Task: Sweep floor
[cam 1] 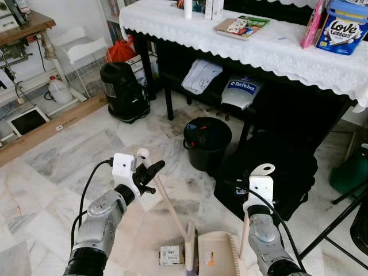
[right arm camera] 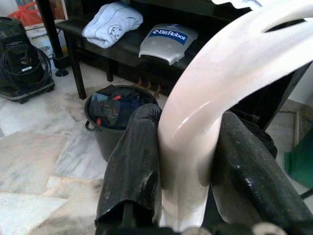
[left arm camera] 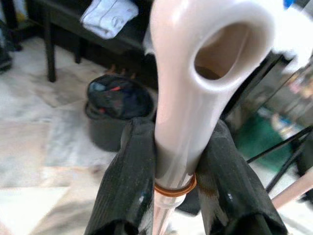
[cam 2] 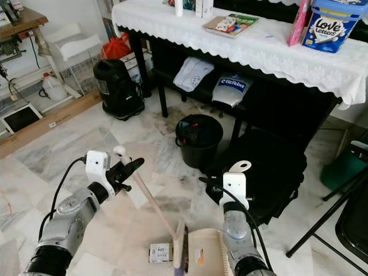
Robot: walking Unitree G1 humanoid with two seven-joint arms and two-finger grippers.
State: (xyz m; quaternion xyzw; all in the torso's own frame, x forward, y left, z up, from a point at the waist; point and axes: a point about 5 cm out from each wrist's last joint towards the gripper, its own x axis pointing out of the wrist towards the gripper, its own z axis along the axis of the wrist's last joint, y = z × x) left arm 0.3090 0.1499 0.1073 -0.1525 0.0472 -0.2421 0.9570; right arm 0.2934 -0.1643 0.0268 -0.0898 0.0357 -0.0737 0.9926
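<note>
My left gripper (cam 1: 148, 170) is shut on the top end of a pale broom handle (cam 1: 169, 206), and the black fingers (left arm camera: 128, 171) clamp it just below its hanging hole. The handle slants down to the brush (cam 1: 188, 254) on the marble floor. My right gripper (right arm camera: 188, 147) is shut on the cream dustpan handle (cam 1: 263, 170), which stands upright. The dustpan (cam 1: 218, 253) lies on the floor right beside the brush. A small printed carton (cam 1: 171, 255) lies on the floor on the brush's other side, touching or nearly touching it.
A black waste bin (cam 1: 207, 141) stands just ahead, with a black bag (cam 1: 276, 169) to its right. Behind them is a dark table under a white cloth (cam 1: 259, 54). A black vacuum (cam 1: 122, 91) stands far left and black chair legs (cam 1: 336, 227) at right.
</note>
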